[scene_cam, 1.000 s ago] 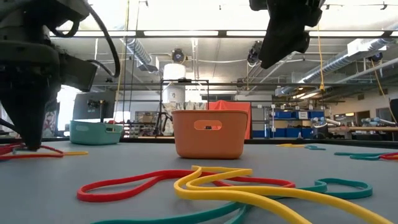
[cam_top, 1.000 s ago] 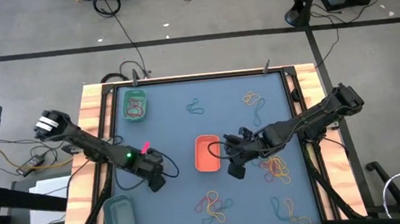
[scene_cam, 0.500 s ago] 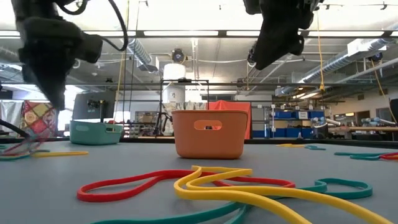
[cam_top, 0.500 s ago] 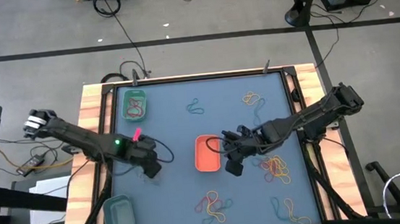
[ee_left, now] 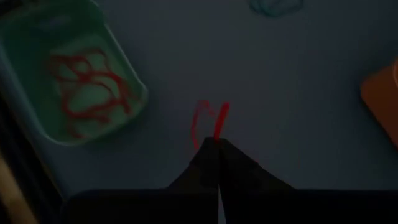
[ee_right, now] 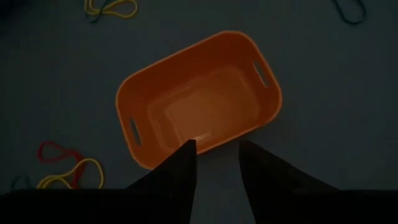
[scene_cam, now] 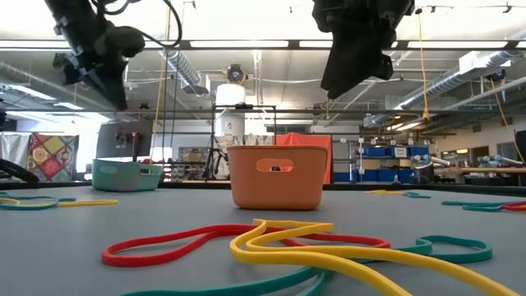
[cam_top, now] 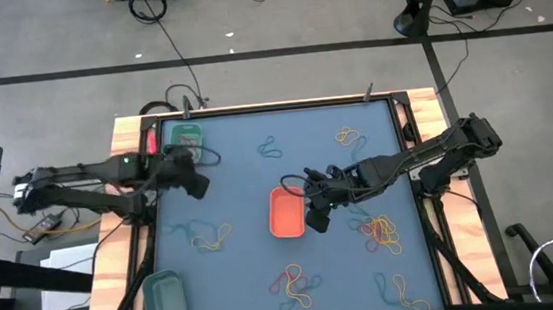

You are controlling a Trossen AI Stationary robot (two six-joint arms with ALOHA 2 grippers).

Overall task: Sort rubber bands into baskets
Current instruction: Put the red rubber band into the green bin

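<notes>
- The rubber bands are thin, smooth elastic loops in red, yellow and teal, lying flat and tangled in small heaps on the matte blue-grey bench (cam_top: 248, 177).
- One heap (cam_top: 379, 231) lies just beside the right arm, another (cam_top: 293, 286) sits near the front edge, and a loose yellow-and-teal few (cam_top: 208, 236) lie on the left side.
- Several red bands (ee_left: 90, 87) rest inside the bright green basket (cam_top: 186, 145), a rounded-rectangular plastic tray at the far left corner of the bench.
- The orange basket (cam_top: 286, 212), glossy plastic with slotted handles at both short ends, stands near the middle of the bench and looks empty in the right wrist view.
- The dull teal basket (cam_top: 165, 297) stands at the near left corner.
- The left gripper (cam_top: 197, 185) hangs above the bench just beside the green basket, its fingers pressed together on a red band (ee_left: 214, 121) that dangles from the tips.
- The right gripper (cam_top: 316, 219) hovers over the orange basket's edge, fingers parted and holding nothing.
</notes>
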